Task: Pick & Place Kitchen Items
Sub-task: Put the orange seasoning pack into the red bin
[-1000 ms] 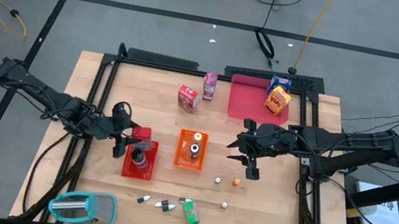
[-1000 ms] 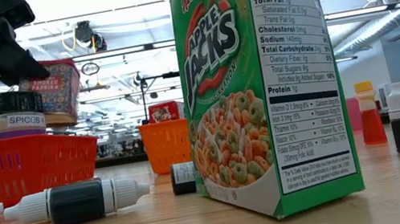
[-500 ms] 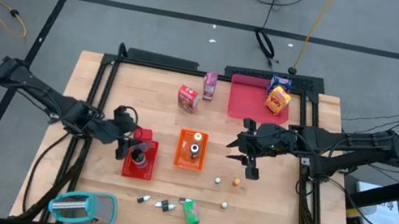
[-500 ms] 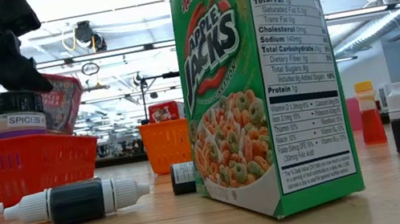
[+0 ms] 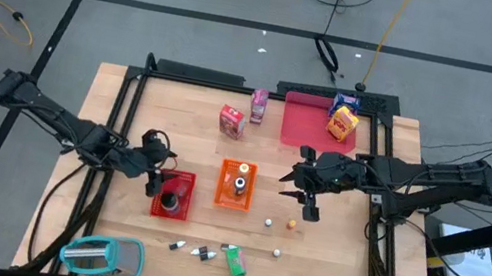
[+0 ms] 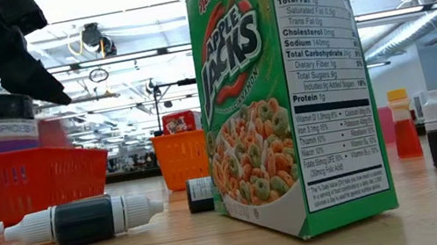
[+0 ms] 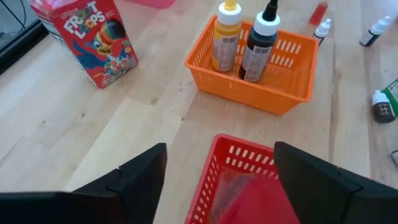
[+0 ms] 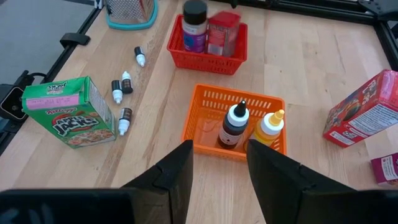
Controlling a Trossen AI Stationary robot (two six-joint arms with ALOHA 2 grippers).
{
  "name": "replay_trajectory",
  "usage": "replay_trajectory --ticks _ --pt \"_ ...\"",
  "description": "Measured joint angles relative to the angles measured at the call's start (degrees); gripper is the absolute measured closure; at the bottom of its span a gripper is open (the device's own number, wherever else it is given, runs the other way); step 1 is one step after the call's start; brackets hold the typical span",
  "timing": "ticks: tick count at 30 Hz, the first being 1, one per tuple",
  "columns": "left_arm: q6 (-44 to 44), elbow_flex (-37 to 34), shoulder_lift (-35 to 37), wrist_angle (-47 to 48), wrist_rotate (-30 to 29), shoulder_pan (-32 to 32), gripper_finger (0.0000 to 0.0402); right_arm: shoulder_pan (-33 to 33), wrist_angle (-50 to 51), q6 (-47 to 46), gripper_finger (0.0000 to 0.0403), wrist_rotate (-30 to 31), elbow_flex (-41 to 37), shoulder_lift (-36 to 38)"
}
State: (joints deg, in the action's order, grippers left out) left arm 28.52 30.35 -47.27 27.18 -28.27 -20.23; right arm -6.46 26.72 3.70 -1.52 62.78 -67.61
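Note:
My left gripper (image 5: 155,181) (image 7: 219,148) stands open just above the far left end of the red bin (image 5: 172,196). In that bin a red carton (image 8: 222,31) sits beside a dark-capped spice can (image 6: 5,123); the carton shows blurred and low (image 6: 51,133) in the low view. My right gripper (image 5: 307,198) (image 8: 219,146) hangs open in the air to the right of the orange bin (image 5: 237,184), with nothing between its fingers. Two bottles (image 7: 239,37) stand upright in the orange bin.
A Froot Loops carton (image 5: 232,120) and a pink carton (image 5: 259,105) stand far of the bins. The pink tray (image 5: 308,129) carries blue and yellow cartons (image 5: 342,117). Near the front edge are a green cereal box (image 5: 234,261), tiny bottles (image 5: 191,248) and a teal-rimmed object (image 5: 103,255).
My left gripper has opened and let go of the red carton. The carton first tipped, then dropped into the red bin beside the spice can.

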Motion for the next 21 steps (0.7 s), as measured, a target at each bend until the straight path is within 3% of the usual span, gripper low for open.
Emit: replay_trajectory --ticks 11,21 --pt "-1.9 0.0 0.1 -2.3 -1.4 0.0 0.0078 0.0 0.1 -0.5 0.0261 0.0 0.0 0.0" --pt "-8.0 0.0 0.1 -13.3 -1.3 0.0 0.0078 -3.8 10.9 -12.6 0.0261 -0.2 0.0 0.0"
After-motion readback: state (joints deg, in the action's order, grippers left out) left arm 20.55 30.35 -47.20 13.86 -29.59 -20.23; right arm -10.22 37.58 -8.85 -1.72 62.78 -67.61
